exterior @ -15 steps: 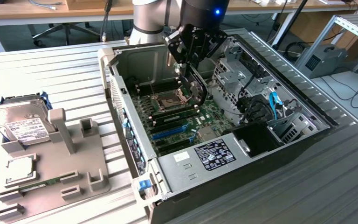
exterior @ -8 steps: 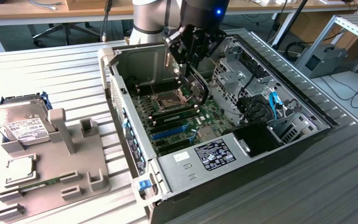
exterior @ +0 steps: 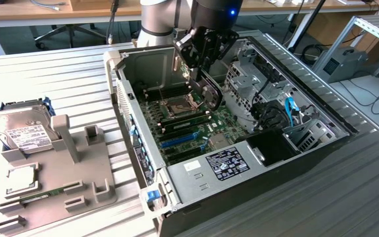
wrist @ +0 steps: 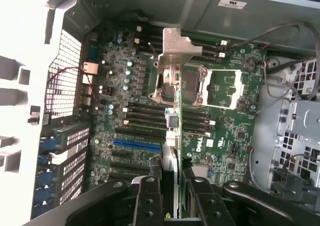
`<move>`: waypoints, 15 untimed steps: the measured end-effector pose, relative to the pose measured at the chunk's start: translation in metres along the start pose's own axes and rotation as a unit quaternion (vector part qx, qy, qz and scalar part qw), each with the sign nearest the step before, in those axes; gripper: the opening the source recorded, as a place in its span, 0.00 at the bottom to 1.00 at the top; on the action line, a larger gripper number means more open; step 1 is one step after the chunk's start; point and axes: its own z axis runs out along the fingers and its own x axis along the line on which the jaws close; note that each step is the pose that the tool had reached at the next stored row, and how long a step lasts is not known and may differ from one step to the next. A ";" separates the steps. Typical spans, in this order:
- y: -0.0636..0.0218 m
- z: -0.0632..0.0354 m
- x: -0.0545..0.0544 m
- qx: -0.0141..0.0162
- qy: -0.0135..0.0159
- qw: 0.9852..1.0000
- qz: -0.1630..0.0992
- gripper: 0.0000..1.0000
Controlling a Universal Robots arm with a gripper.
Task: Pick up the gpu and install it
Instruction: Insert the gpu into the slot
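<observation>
Arm is reaching into the open computer case (exterior: 148, 66), which is lying on its side so that the motherboard (exterior: 196, 123) is facing up and is reachable from above

Gripper (exterior: 199, 69) is hovering over the board, near the processor socket (exterior: 174, 107). Jaws are standing partway closed, clamping the gpu (exterior: 210, 93) across its two flat faces at one end. This grip is probably leaving the card's long edges and its bracket free of the fingers

In the exterior view the card is hanging below the gripper at a steep tilt, clear of the board and not seated in any slot

In the wrist view, gripper (wrist: 171, 188) is presenting the gpu (wrist: 173, 121) edge-on as a thin strip. Silver bracket (wrist: 178, 47) is at the far end, away from the fingers (wrist: 149, 196)

Blue expansion slot (wrist: 136, 142) is lying beside the card's line, toward the perforated rear wall of the case. Card and slot are apart, so the install is judged not yet done

On the exterior view's left, well apart from the case, a hard drive (exterior: 23, 131) is leaning at the edge of a grey parts fixture (exterior: 77, 182). The fixture's upright holders are evidently keeping each part in a known pose for pickup
</observation>
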 end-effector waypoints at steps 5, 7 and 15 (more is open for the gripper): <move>0.0000 0.0000 0.000 0.000 0.000 1.000 -0.014 0.26; 0.0000 0.0000 0.000 -0.001 0.001 1.000 -0.021 0.26; 0.0000 0.0000 0.000 -0.001 0.001 0.999 -0.042 0.26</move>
